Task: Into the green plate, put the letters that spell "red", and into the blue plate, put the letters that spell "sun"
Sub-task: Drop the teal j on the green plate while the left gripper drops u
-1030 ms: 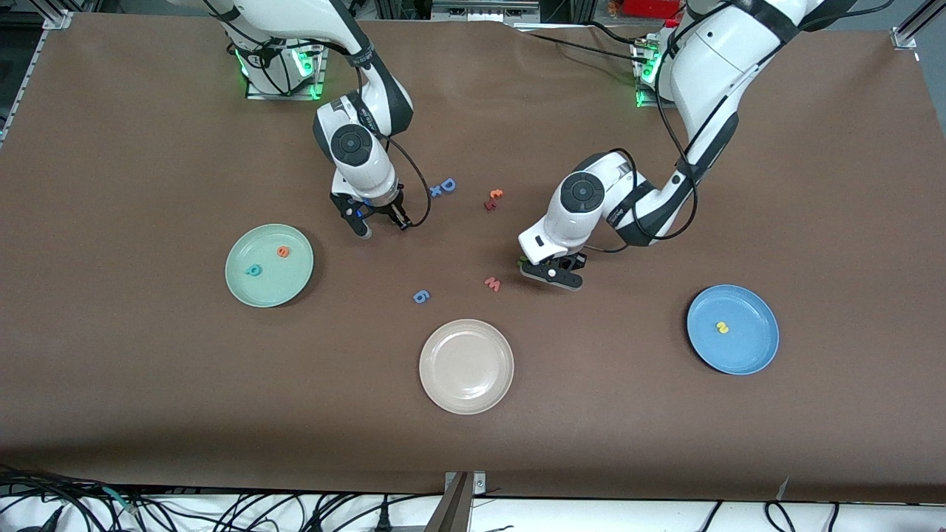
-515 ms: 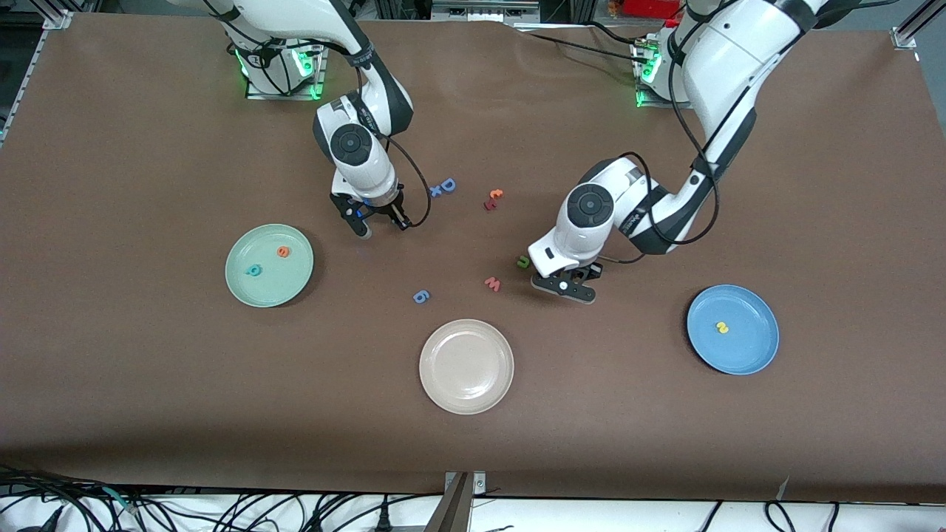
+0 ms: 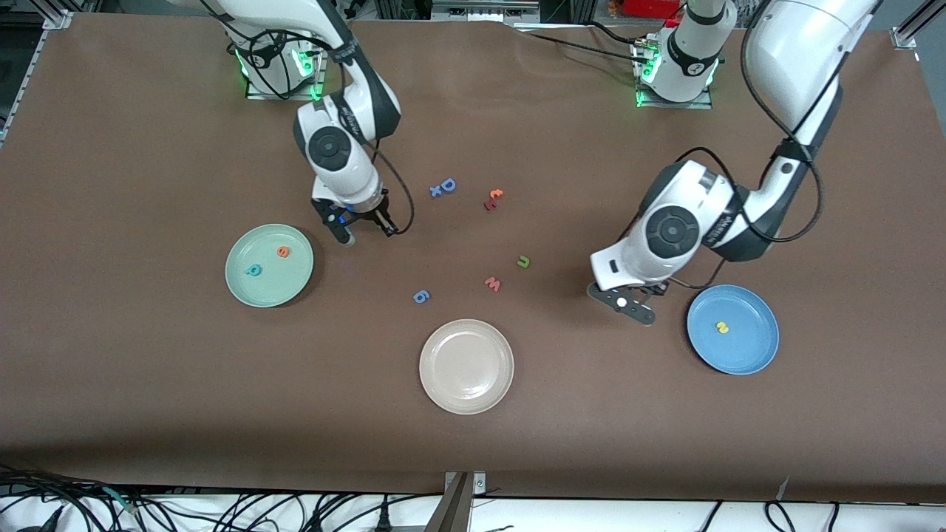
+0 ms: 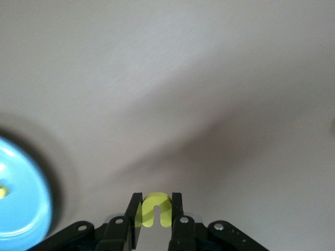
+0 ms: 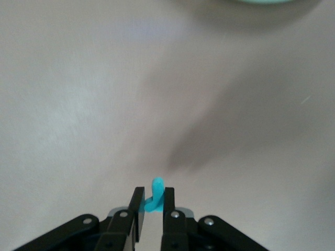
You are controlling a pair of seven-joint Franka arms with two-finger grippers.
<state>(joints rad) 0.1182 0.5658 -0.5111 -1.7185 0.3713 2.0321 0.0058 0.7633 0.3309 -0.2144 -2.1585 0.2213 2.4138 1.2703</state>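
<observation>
- The left gripper (image 4: 155, 214) is clamping the yellow arch letter (image 4: 155, 208), hovering just beside the blue plate (image 3: 748, 353).
- The right gripper (image 5: 152, 206) is pinching the teal r (image 5: 155, 194) over the worktop (image 3: 148, 369), near the green plate (image 3: 251, 295).

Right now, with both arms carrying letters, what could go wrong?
The left gripper pinches the yellow arch letter only by its edges, so it might slip before the blue plate. The right gripper holds the thin teal r by its tip; it could twist loose before the green plate.
</observation>
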